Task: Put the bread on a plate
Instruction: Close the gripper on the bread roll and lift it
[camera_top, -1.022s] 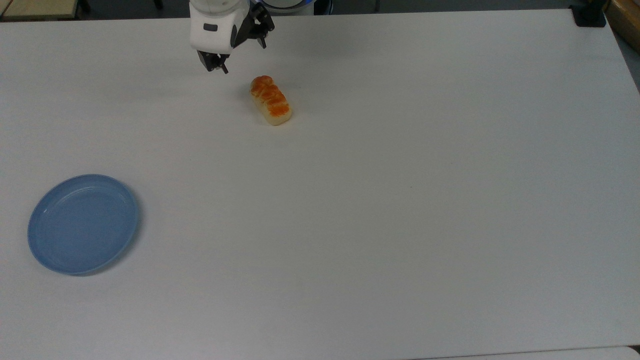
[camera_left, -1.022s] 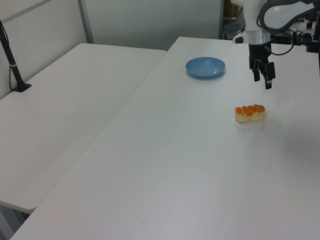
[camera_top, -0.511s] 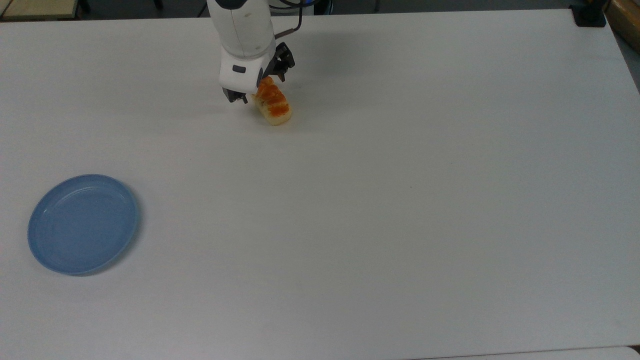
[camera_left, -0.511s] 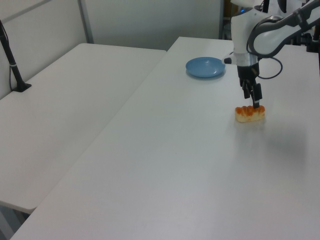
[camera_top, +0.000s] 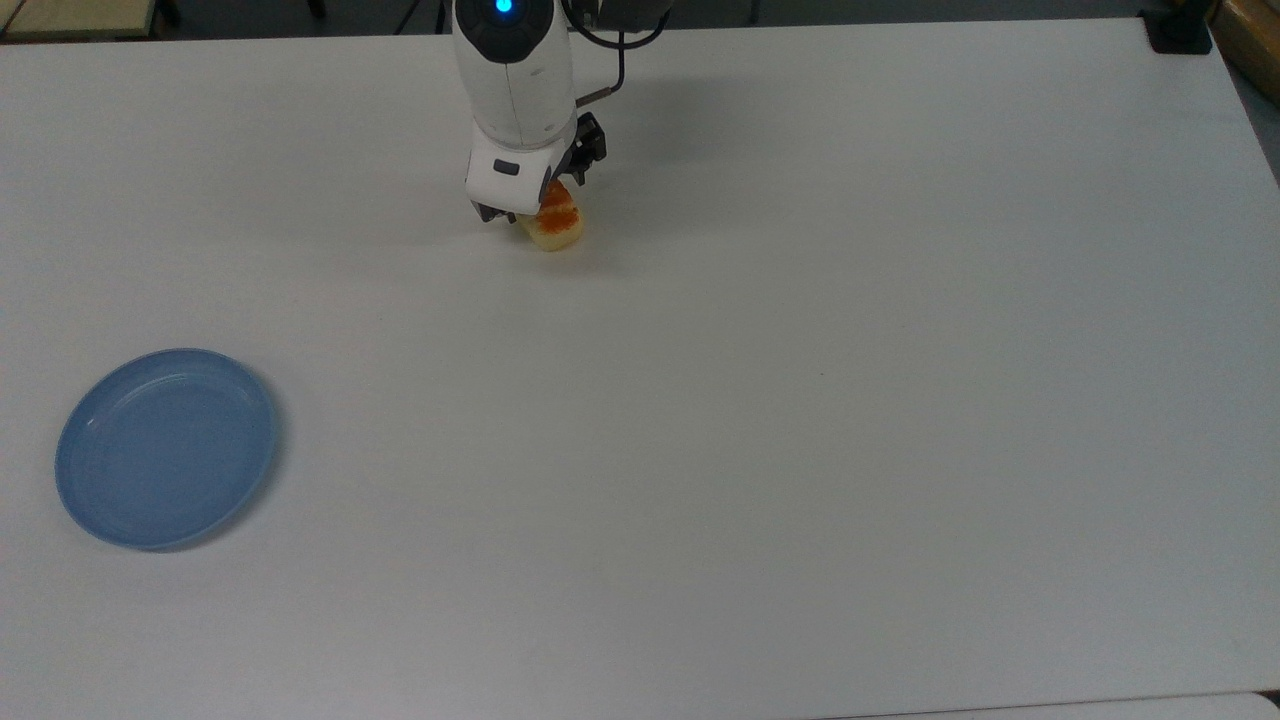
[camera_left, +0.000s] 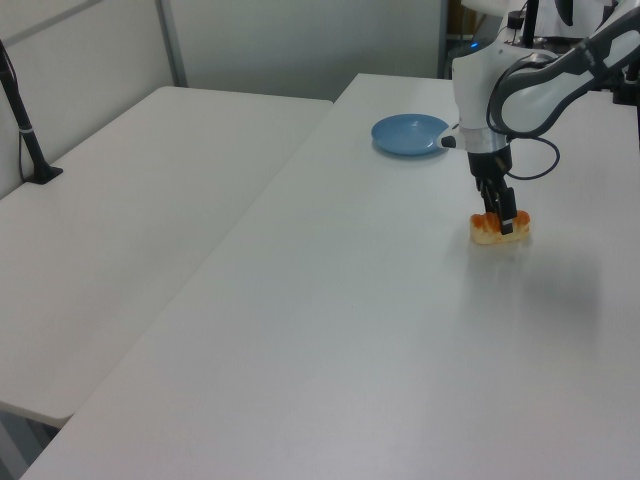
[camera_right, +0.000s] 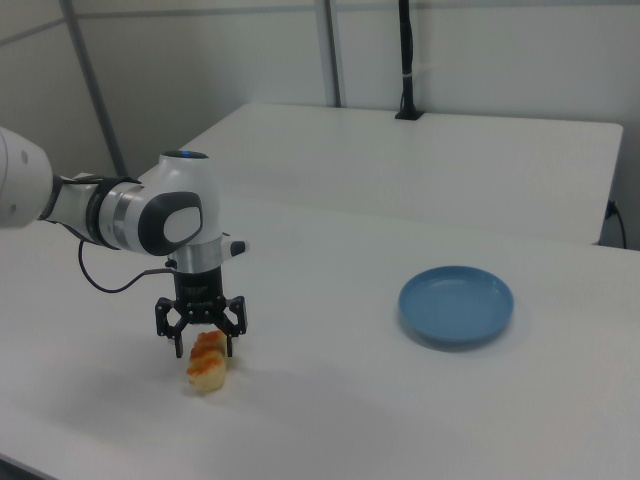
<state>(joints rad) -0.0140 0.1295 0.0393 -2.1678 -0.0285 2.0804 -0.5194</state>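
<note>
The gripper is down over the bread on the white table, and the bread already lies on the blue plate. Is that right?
Not quite. The gripper is down over the bread on the white table, but the bread lies on the table, well apart from the blue plate, which holds nothing. The right view shows it.

White table (camera_top: 800, 450) across most of the top view, bare and matte. Second white table (camera_left: 130, 220) alongside at the left view's left, a narrow seam between them. Black post (camera_left: 22, 120) clamped at that table's far edge. Black post (camera_right: 405, 60) upright at the back of the right view. Pale partition panels (camera_right: 200, 70) behind.
</note>
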